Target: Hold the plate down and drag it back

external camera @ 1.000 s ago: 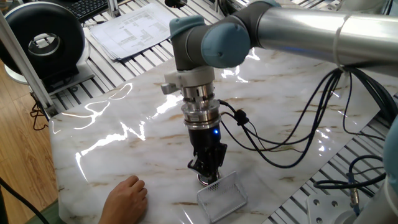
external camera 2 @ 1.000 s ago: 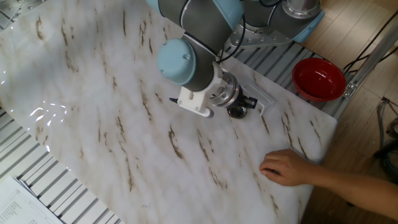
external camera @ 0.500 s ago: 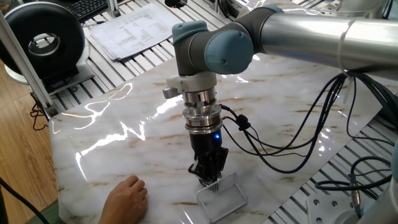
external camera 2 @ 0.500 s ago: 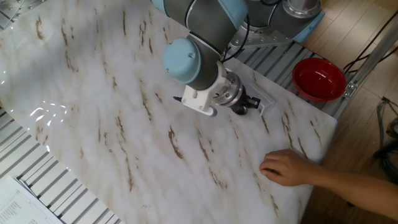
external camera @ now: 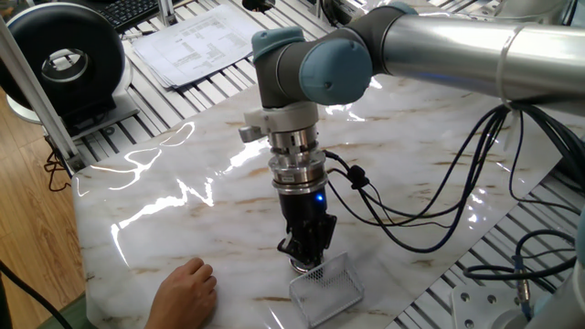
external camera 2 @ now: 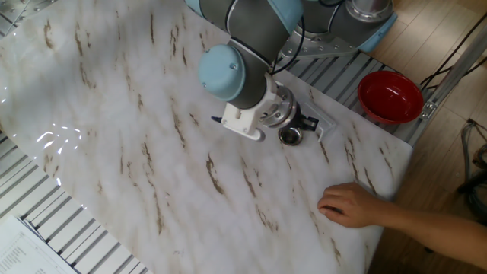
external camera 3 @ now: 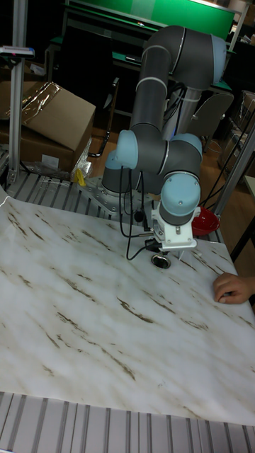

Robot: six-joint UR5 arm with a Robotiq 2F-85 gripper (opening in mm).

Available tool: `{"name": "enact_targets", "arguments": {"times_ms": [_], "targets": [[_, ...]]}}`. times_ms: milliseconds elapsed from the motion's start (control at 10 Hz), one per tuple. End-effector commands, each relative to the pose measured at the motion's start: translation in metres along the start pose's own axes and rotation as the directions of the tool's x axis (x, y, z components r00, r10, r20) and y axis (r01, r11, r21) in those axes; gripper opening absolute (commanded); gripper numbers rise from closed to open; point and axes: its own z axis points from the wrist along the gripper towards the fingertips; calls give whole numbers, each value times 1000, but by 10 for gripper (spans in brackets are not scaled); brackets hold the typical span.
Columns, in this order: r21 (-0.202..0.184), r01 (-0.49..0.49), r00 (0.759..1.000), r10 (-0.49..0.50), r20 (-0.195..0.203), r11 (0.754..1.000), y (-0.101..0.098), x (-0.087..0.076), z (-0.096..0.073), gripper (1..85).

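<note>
**One plate pinned, the drag not yet judged complete**

One landmark serves me for everything here: the plate (external camera 2: 290, 136), the small shiny disc on the marble counter (external camera 2: 114, 137).

Nearest to me in the first fixed view, in front of the plate, a person's hand (external camera: 186, 290) rests loosely curled on the counter, apart from both plate and arm. Just beside the plate on its near side lies a white mesh basket (external camera: 327, 284); I cannot tell if the two touch.

On the plate itself, the gripper (external camera: 306, 259) stands tilted with its tips down on the disc. The jaws look drawn close together, but I cannot tell from any view if they are fully closed, and I see nothing held between them. They press, they do not grasp. In the other fixed view the plate shows just past the wrist flange, and in the tall view it sits directly under the tool (external camera 3: 161, 261).

Beyond the plate, off the counter's edge, a red bowl (external camera 2: 389, 97) sits well clear.

My judgement: this is the hold-down step, with the drag either just begun or pending. The next move calls for steady downward pressure while I pull the plate back across the marble, away from the basket, slowly enough that the tips do not skid off the smooth metal.
</note>
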Motion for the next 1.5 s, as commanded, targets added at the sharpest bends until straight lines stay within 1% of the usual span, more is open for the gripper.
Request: {"name": "enact_targets", "arguments": {"times_ms": [0, 200, 300, 400, 600, 800, 900, 1100, 1200, 1400], "targets": [[1, -6, 1000, 6, 15, 1000, -1, -2, 8, 13], [0, -4, 999, 4, 37, 1000, -1, -7, 7, 13], [22, -8, 999, 7, 43, 1000, -4, -10, 6, 13], [31, -9, 999, 7, 44, 999, -5, -11, 4, 13], [26, -18, 999, 16, 48, 1000, 1, -11, 3, 13], [22, -42, 999, 41, 36, 999, 11, -8, -2, 13], [17, -32, 999, 32, 32, 999, 11, -7, -4, 13], [22, -31, 999, 30, 30, 999, 8, -6, -5, 13], [17, -29, 999, 29, 33, 999, 8, -6, -4, 13], [32, -23, 998, 21, 53, 999, 2, -10, -1, 13]]}}
